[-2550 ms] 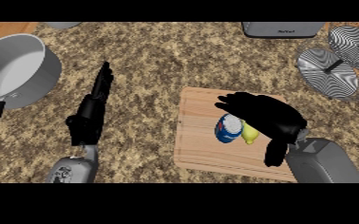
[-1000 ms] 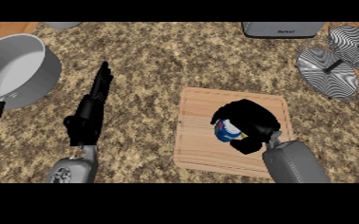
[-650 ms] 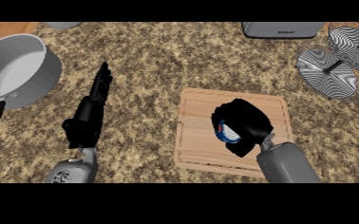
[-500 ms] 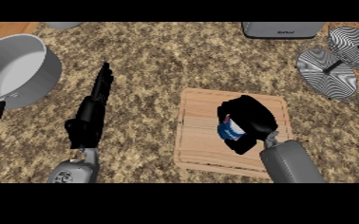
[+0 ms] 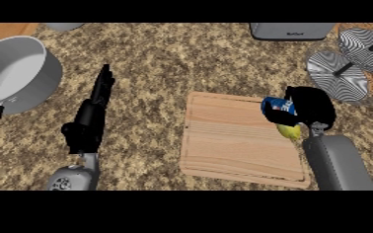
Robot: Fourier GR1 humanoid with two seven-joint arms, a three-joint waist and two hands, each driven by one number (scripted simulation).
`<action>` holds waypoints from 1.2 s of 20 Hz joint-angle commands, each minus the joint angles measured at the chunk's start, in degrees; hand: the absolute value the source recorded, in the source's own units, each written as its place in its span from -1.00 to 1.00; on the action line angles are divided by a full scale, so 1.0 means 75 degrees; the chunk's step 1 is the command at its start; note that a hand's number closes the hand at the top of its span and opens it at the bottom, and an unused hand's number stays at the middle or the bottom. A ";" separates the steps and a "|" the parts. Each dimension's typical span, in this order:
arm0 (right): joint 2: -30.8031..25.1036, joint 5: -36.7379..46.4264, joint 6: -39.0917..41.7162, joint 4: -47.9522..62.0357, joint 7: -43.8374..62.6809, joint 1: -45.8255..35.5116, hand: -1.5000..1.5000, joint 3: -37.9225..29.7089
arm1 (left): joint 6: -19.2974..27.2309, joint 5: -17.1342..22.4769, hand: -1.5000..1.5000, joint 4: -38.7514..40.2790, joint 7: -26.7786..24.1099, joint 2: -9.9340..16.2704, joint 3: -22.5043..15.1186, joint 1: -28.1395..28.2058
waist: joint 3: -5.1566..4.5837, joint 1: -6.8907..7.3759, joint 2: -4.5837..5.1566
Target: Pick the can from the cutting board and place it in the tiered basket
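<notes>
Your right hand [image 5: 312, 109] sits curled round the can [image 5: 280, 106] at the cutting board's [image 5: 237, 140] upper right corner, the can lying tilted with its blue end pointing left out of your fingers, while your left hand [image 5: 91, 118] rests open, fingers straight.

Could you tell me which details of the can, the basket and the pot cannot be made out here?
- Can: head view; mostly hidden by the curled right hand, so its label is unreadable.
- Tiered basket: cut off by the right edge.
- Pot: cut off by the left edge.
- Grey appliance: cut off at the top.
</notes>
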 commanded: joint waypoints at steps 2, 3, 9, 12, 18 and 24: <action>0.0076 0.0454 0.0478 -0.0908 0.1617 0.0111 1.00 -0.0281 | 0.0118 -0.0102 0.00 0.0045 0.0394 -0.0060 0.0020 -0.0368 | 0.0054 -0.0071 0.0027; -0.0127 0.0308 0.0903 -0.1142 0.1715 -0.0382 1.00 -0.0553 | -0.0064 0.0080 0.00 -0.0182 0.0301 0.0095 0.0124 -0.0111 | 0.0052 -0.0017 0.0023; -0.0523 0.0151 0.1918 -0.3379 0.2159 -0.0717 1.00 -0.0874 | -0.0140 0.0154 0.00 -0.0057 0.0118 0.0154 0.0213 -0.0030 | 0.0050 -0.0084 0.0008; -0.0413 -0.0070 0.3143 -0.4421 0.2713 -0.1375 1.00 -0.1056 | -0.0026 -0.0018 0.00 0.0028 -0.0053 0.0022 0.0034 0.0136 | 0.0050 -0.0061 0.0008; -0.1215 -0.0606 0.4358 -0.4413 0.2918 -0.2650 1.00 -0.1938 | 0.0015 -0.0028 0.00 0.0033 -0.0121 -0.0125 -0.0062 0.0170 | 0.0055 0.0030 0.0042; -0.1005 -0.1535 0.3896 -0.3500 0.3039 -0.4082 1.00 -0.3321 | 0.0271 -0.0203 0.00 -0.0016 0.0128 -0.0214 -0.0394 -0.0076 | 0.0059 0.0067 0.0054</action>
